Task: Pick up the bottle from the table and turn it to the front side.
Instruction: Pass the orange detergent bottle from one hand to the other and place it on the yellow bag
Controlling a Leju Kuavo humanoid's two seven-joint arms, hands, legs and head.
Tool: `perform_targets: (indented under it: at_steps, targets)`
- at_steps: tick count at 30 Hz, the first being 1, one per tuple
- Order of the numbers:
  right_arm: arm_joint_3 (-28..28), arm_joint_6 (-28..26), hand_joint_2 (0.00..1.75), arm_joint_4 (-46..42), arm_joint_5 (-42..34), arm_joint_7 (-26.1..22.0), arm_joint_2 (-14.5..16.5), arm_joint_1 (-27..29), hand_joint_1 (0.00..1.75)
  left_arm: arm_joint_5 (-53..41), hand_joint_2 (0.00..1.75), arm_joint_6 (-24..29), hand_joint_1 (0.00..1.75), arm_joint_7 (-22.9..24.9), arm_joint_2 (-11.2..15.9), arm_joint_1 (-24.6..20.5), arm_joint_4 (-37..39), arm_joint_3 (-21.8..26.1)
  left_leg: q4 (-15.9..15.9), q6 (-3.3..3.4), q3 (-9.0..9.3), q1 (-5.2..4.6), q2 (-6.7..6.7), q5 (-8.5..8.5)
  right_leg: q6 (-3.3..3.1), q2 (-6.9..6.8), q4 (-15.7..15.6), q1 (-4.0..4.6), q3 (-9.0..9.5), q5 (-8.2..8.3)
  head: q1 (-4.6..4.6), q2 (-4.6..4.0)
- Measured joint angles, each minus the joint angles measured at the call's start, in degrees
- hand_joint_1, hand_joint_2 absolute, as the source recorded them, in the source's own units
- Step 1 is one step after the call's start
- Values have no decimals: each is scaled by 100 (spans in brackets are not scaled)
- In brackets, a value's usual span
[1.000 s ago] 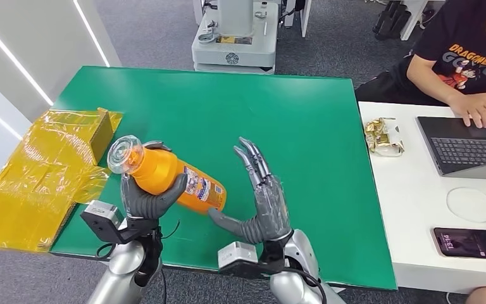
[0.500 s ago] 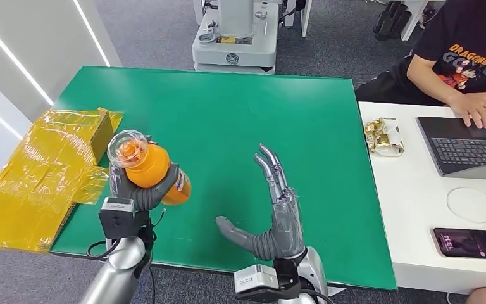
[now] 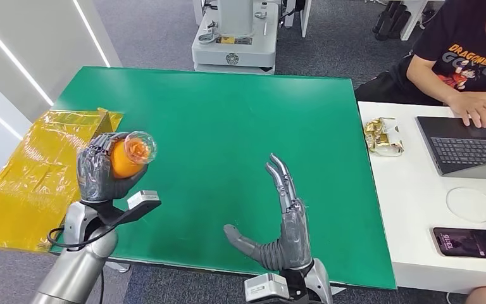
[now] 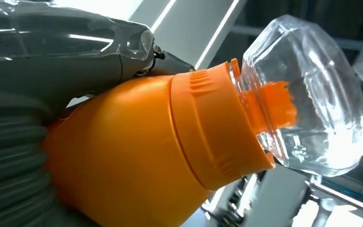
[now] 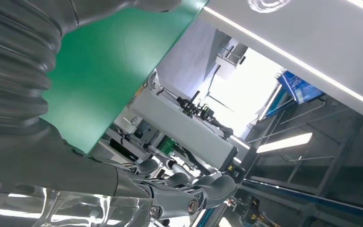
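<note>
bottle (image 3: 128, 154) turned cap-forward | gripped in left hand (image 3: 101, 170)

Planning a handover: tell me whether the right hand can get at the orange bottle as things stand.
Probably yes. The right hand is open over the green table, with only bare tabletop between it and the orange bottle. The left hand wraps the body, leaving the orange shoulder and clear cap exposed.

A green table (image 3: 240, 126) stands on grey carpet (image 3: 158, 31), with a white desk (image 3: 411, 209) touching its far side from the left hand, a white wall with bright light strips (image 3: 25, 57) nearer that hand, and a white machine base (image 3: 234, 44) beyond.
</note>
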Motion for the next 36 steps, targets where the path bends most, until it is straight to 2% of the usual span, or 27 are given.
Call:
perform_targets:
  at_steps: [4, 10, 14, 18, 27, 36]
  targets:
    - [-19, -17, 175, -87, -16, -20, -42, 129, 0, -1915, 175, 56, 175, 832, 414, -21, 208, 154, 0, -1, -1, 0, 0, 1, -1, 2, 0, 0, -2, 0, -1, 0]
    - [-21, -40, 175, -205, -16, -24, -86, 252, 0, -2686, 175, -163, 175, 1170, 749, -31, 421, 181, 0, -1, -2, 0, 0, 0, -1, 2, -1, 0, -3, -1, 0, 0]
    - [-21, -107, 175, -273, -62, -61, -125, 343, 0, -2701, 175, -524, 175, 1081, 834, -147, 811, 101, 0, -1, -2, -1, -2, 1, -1, -1, -2, -1, -5, -1, 1, 0]
    - [-21, -110, 175, -333, -257, -184, -193, 405, 0, -2754, 175, -856, 175, 894, 857, -416, 1490, -189, 1, -3, -1, -1, -1, 2, -4, 0, -1, -1, -4, 2, 1, 0]
    - [-21, -28, 175, -390, -476, -228, -312, 370, 0, -3057, 175, -1078, 175, 502, 955, -1119, 2873, -904, 0, -8, -2, 0, 5, 5, -5, 5, 1, 0, -6, 3, 0, 0]
    - [-15, 96, 175, -318, -693, -276, -334, 169, 0, -3061, 175, -1299, 175, 304, 1123, -1686, 3774, -1328, 0, -12, -2, 0, 5, 8, -5, 6, 8, 0, -7, 3, 0, 0]
